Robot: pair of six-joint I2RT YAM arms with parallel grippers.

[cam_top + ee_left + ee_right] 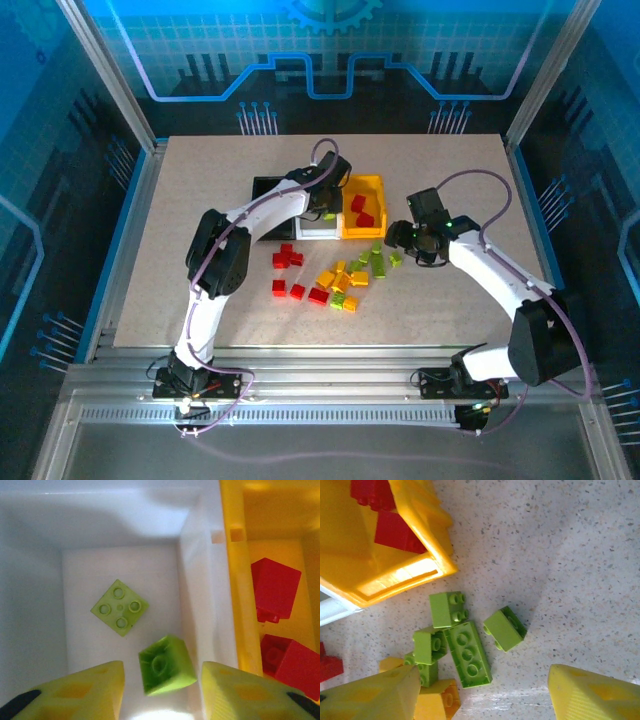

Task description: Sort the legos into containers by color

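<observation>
My left gripper [328, 203] [162, 692] hangs open over the white bin [316, 226] [40, 605]. A lime green brick [166, 665] sits tilted between its fingers with a gap on both sides, and a flat green plate [120, 611] lies on the bin floor. The yellow-orange bin [364, 186] [235, 580] [427, 520] holds red bricks [275, 590] [395, 532]. The black bin [268, 189] is left of the white one. My right gripper [402, 240] [482, 695] is open above loose green bricks [467, 654] on the table, touching none.
Red bricks [287, 258], orange-yellow bricks [340, 278] [437, 702] and green bricks [375, 262] lie scattered on the tabletop [200, 280] in front of the bins. Another green brick [505, 628] lies apart to the right. Metal frame posts stand at the table's corners.
</observation>
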